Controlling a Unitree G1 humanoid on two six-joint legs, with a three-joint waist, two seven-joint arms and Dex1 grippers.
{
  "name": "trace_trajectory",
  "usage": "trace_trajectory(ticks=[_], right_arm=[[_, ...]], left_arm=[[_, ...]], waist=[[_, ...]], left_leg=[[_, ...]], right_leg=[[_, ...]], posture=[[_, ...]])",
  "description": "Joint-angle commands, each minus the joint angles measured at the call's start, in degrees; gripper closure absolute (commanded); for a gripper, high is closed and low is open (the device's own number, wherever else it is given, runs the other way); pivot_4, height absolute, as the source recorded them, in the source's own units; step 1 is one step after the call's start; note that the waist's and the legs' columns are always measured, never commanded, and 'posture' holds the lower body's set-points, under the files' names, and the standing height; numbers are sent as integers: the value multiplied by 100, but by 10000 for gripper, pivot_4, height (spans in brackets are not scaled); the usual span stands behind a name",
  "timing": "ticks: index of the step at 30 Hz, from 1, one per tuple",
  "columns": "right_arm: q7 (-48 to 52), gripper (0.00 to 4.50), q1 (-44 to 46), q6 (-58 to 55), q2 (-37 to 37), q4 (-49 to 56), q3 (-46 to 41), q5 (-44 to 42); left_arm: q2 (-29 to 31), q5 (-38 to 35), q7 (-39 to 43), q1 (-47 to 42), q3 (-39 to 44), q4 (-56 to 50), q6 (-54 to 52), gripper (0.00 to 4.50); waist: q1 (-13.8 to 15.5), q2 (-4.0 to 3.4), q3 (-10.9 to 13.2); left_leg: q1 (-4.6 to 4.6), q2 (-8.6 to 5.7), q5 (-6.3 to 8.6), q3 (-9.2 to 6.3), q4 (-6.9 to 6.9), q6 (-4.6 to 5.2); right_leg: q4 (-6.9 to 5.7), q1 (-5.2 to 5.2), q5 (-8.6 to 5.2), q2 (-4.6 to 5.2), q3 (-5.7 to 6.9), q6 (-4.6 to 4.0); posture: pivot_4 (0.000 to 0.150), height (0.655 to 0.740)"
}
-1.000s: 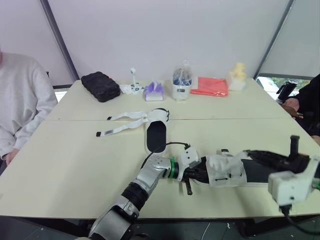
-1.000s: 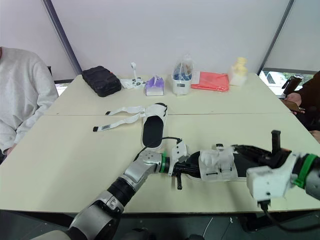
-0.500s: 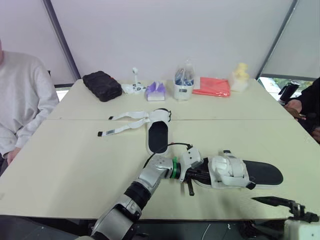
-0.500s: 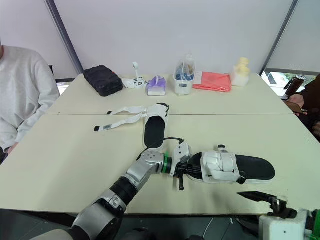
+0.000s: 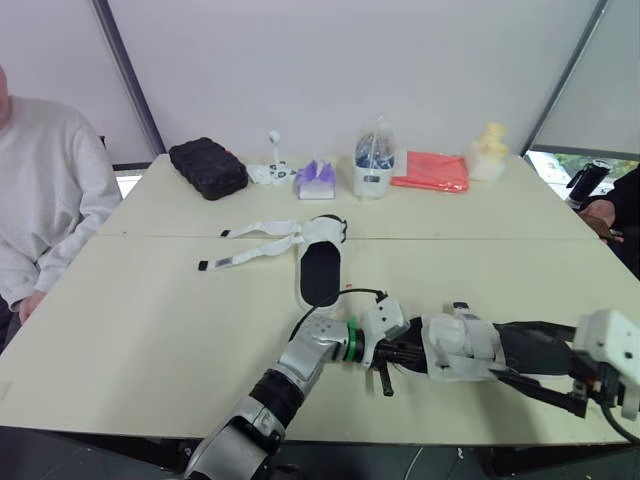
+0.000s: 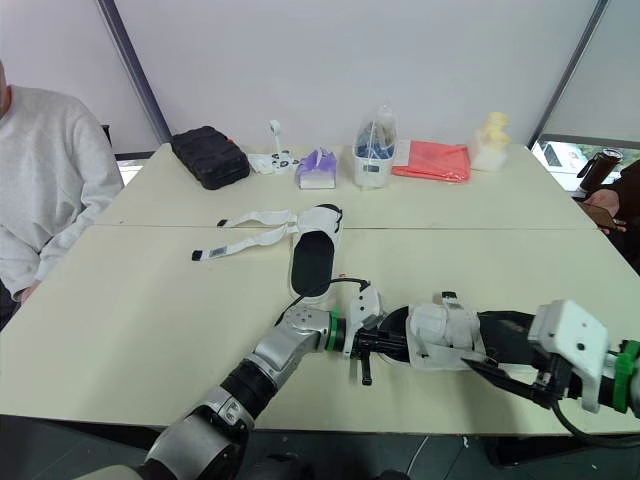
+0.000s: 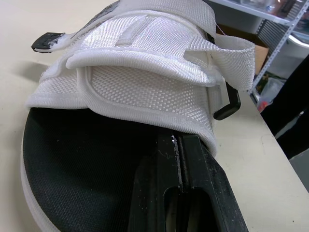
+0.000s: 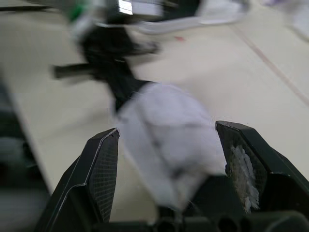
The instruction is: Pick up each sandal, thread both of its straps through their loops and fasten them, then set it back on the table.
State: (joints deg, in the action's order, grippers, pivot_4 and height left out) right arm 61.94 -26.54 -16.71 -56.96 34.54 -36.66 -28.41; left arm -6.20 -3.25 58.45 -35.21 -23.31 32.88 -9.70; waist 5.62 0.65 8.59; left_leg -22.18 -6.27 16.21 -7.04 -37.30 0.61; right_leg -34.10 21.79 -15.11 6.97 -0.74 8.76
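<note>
One sandal (image 5: 462,346) lies near the table's front edge, its white straps folded over a black footbed. My left gripper (image 5: 397,351) is shut, and its fingers (image 7: 179,159) lie flat on the footbed with the tips under the front strap (image 7: 145,72). My right gripper (image 5: 515,356) stands open at the heel end. Its fingers (image 8: 104,174) are over the sandal's black end without touching it. The second sandal (image 5: 321,268) rests mid-table with both straps (image 5: 250,245) loose and spread to the left.
Along the far edge stand a black case (image 5: 208,168), a purple tissue pack (image 5: 317,180), a clear container (image 5: 375,168), a red bag (image 5: 432,172) and a yellow figure (image 5: 490,150). One person sits at the left (image 5: 40,200). Another person's hand (image 5: 600,210) is at the right.
My right gripper opened, dropped below the front edge, then came back in well above the table, over the sandal's heel. The left gripper stayed on the footbed.
</note>
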Motion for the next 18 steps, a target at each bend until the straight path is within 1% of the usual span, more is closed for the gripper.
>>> trace_trajectory(ticks=[1,7,11,14,16,18], right_arm=[[185,10781,106,218,-90,143,329,208],[332,10781,300,613,-128,-48,972,752],[236,10781,879,748,-143,-480,1453,1027],[309,10781,1140,880,-222,-760,1735,1258],[417,10781,1142,927,-263,-813,1818,1294],[575,10781,970,855,-285,-633,1736,1142]], left_arm=[[90,225,-153,231,-190,320,-345,45000],[57,214,-200,204,-189,329,-368,45000],[35,223,-215,190,-200,361,-346,45000],[28,217,-222,192,-200,368,-344,45000],[24,218,-232,195,-197,369,-345,45000],[28,221,-244,208,-193,353,-351,45000]], waist=[[2,1,0],[-4,-2,-1],[-21,-2,-1],[-7,-2,-1],[2,-4,-2],[8,-4,-2]], left_leg=[[0,0,1,0,0,-1],[2,2,-1,1,-3,-2],[3,1,-1,4,-11,-2],[3,2,-2,3,-15,-3],[2,1,-3,1,-14,-3],[1,1,-3,0,-14,-2]], right_leg=[[0,-1,0,0,1,0],[-2,-1,0,-4,1,1],[-2,-3,0,-4,1,1],[-4,-4,1,-4,1,1],[-4,-3,1,-5,1,1],[-3,-3,1,-5,1,1]], posture=[[1500,7400],[1500,7400],[1500,7400],[1500,7400],[1500,7400],[1500,7400]])
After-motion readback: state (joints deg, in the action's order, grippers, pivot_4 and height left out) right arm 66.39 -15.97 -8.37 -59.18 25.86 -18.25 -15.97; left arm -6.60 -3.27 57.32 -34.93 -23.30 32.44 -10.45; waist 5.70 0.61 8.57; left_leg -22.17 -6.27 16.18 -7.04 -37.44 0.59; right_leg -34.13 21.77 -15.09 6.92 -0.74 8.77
